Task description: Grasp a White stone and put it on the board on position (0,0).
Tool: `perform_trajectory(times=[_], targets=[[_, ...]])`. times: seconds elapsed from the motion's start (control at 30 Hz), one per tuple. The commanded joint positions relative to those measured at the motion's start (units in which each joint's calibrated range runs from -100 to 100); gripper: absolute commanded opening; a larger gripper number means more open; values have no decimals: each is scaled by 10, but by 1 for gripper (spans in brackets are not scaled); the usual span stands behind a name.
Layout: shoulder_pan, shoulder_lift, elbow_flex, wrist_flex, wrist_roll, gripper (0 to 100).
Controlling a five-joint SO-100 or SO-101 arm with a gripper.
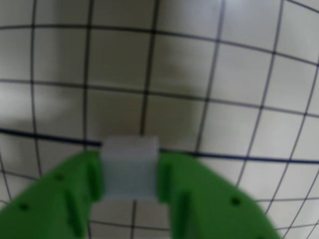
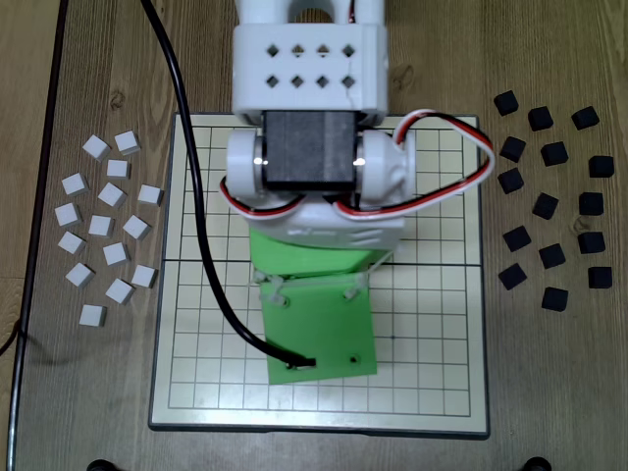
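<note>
Now the block hangs over the thick line

The green tool (image 1: 130, 172) holds the White stone (image 1: 129, 167) tight between its two sides. The block sits over the board (image 1: 239, 74), right on the thick dark line (image 1: 249, 159). The dotted spot is hidden, maybe under the block, so the block likely just goes down.

The brown wood-grain bench (image 2: 88, 59) looks matt, the off-white gridded board (image 2: 432, 373) smooth with slight sheen, and the green plastic gripper (image 1: 130, 174) matt.
</note>
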Motion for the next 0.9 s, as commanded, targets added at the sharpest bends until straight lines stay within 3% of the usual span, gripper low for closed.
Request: perform_trajectory(times=[0.0,0.87], targets=[[4,-16,-27,-17,2,6],[13,-53,53,-42,0,6]])
